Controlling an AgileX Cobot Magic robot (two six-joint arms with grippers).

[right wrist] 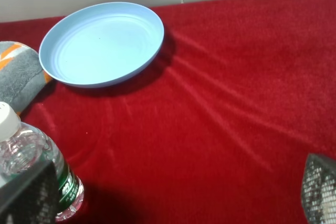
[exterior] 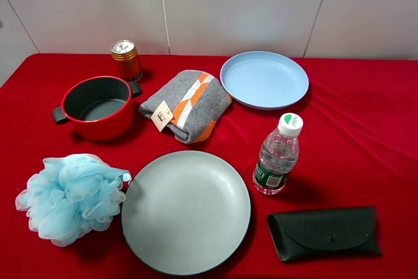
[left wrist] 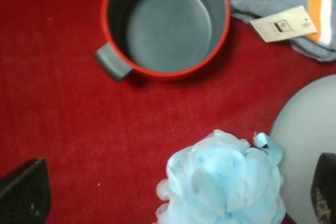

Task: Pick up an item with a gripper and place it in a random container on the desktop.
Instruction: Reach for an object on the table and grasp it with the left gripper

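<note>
The folded grey towel (exterior: 186,104) with orange and white stripes and a pale tag lies on the red desktop (exterior: 366,109) at the back middle. It touches the left edge of the light-blue plate (exterior: 264,79). Neither arm shows in the exterior high view. My left gripper (left wrist: 173,192) is open and empty above the blue pouf, and the towel's corner with its tag (left wrist: 283,23) is in its view. My right gripper (right wrist: 173,192) is open and empty over bare red cloth, with the light-blue plate (right wrist: 102,43) and the towel's end (right wrist: 18,74) beyond it.
A red two-handled pot (exterior: 98,106) and a gold can (exterior: 125,59) stand left of the towel. A light-blue pouf (exterior: 70,197), a large grey dark-rimmed plate (exterior: 186,210), a water bottle (exterior: 277,155) and a black glasses case (exterior: 324,232) lie along the front.
</note>
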